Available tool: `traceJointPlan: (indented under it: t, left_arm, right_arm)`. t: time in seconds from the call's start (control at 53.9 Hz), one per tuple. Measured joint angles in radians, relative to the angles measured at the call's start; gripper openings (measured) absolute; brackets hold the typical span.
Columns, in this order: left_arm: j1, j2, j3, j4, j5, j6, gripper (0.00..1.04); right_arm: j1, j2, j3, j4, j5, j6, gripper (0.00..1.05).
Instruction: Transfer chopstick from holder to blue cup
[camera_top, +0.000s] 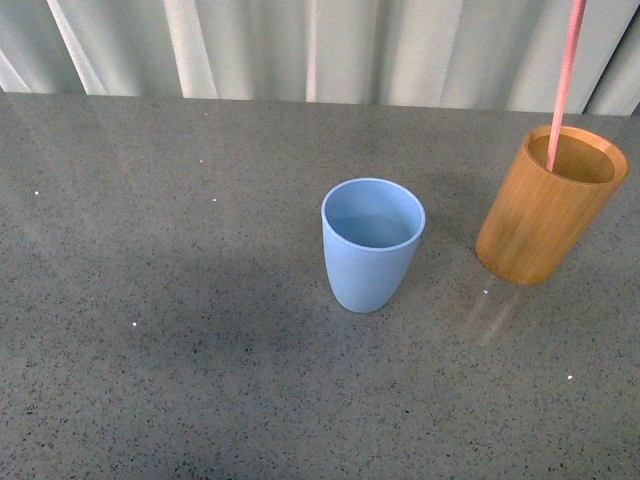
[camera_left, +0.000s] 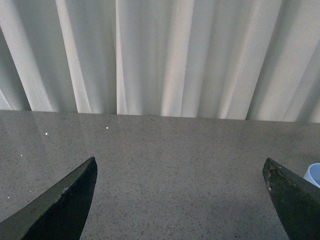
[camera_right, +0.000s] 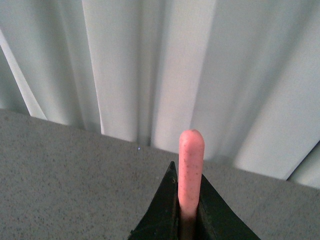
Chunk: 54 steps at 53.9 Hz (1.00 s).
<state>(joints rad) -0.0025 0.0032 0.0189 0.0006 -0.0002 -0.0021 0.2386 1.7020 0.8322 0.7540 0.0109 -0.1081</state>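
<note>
The pink chopstick (camera_top: 563, 85) rises almost upright out of the orange-brown wooden holder (camera_top: 545, 210) at the right and runs off the top of the front view. Its lower end is still inside the holder's mouth. The blue cup (camera_top: 370, 245) stands upright to the left of the holder, nothing inside it. My right gripper (camera_right: 189, 200) is shut on the chopstick (camera_right: 191, 165), whose rounded end sticks out past the dark fingers. My left gripper (camera_left: 180, 172) is open over bare tabletop, with a sliver of the blue cup (camera_left: 314, 175) at the frame edge. Neither arm shows in the front view.
The grey speckled tabletop (camera_top: 160, 330) stretches left of the cup and toward the front. A pale pleated curtain (camera_top: 300, 45) hangs along the table's far edge.
</note>
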Motion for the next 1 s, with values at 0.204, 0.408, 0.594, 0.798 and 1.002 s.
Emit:
traceJointPlan:
  t: [0.204,0.408,0.594,0.798,1.002]
  left_arm:
    - [0.0,0.0,0.0,0.0,0.0,0.0,0.98]
    - [0.0,0.0,0.0,0.0,0.0,0.0,0.98]
    - [0.0,0.0,0.0,0.0,0.0,0.0,0.98]
    - [0.0,0.0,0.0,0.0,0.0,0.0,0.98]
    - [0.0,0.0,0.0,0.0,0.0,0.0,0.98]
  right_arm:
    - [0.062,-0.076,0.095,-0.056,0.011,-0.011,0.02]
    - [0.19,-0.072,0.107,-0.052,0.023,0.053,0.02]
    - [0.27,-0.039,0.078,-0.02,0.042,0.125,0.02]
    - [0.299,0.002,0.057,0.003,0.053,0.166,0.02]
    - [0.313,0.047,0.031,0.045,0.069,0.193,0.02]
